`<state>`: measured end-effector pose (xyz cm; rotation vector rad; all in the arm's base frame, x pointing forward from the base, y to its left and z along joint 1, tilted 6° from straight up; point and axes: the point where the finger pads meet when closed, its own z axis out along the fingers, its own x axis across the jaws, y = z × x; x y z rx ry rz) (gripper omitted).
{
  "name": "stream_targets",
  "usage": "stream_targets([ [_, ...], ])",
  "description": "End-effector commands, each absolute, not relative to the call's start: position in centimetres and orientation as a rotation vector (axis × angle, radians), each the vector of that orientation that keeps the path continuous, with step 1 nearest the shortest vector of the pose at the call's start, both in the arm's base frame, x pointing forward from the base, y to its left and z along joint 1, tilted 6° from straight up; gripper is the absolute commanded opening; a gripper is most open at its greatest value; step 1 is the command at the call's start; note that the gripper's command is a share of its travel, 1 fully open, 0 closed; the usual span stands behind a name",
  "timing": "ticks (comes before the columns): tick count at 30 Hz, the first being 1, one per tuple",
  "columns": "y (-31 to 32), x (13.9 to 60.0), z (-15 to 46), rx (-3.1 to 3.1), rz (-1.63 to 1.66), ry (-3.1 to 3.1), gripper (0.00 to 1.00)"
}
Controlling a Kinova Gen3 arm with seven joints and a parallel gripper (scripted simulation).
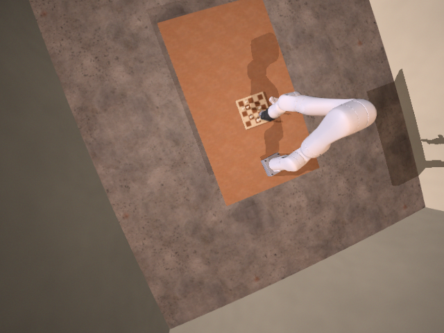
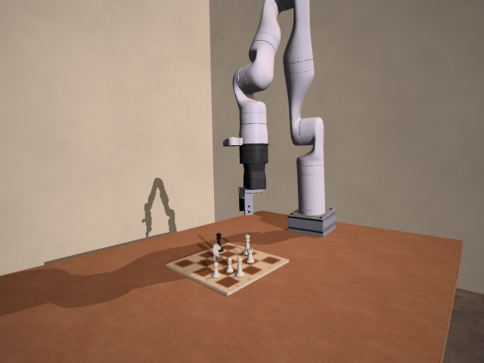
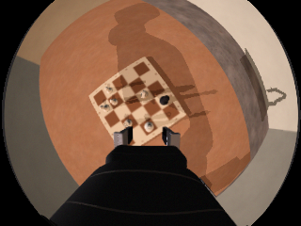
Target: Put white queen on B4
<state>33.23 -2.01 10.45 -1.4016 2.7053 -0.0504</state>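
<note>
A small chessboard (image 2: 227,267) lies on the brown table; it also shows in the top view (image 1: 252,109) and in the wrist view (image 3: 139,101). Several white pieces stand on it, all upright. A tall white piece with a crowned head (image 2: 246,243), the queen as far as I can tell, stands near the far edge. One black piece (image 2: 219,241) stands at the far corner, with a white knight (image 2: 215,252) just in front of it. My gripper (image 2: 246,205) hangs open and empty well above the board's far edge, fingers pointing down (image 3: 146,138). The edge letters are too small to read.
The arm's base (image 2: 311,221) is bolted to the table behind and to the right of the board. The table edge runs along the right side (image 2: 453,296). A wall stands behind the table.
</note>
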Motion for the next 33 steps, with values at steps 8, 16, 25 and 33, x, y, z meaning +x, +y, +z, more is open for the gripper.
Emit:
stream_targets([
  [8,-1.95,33.01,10.41,-1.263,-0.049,2.768,1.00],
  [16,-2.03,32.90,10.39,-1.189,-0.048,2.799,1.00],
  [25,-2.07,32.85,10.38,-1.156,-0.048,2.812,1.00],
  [33,-2.07,32.85,10.37,-1.153,-0.048,2.813,0.79],
])
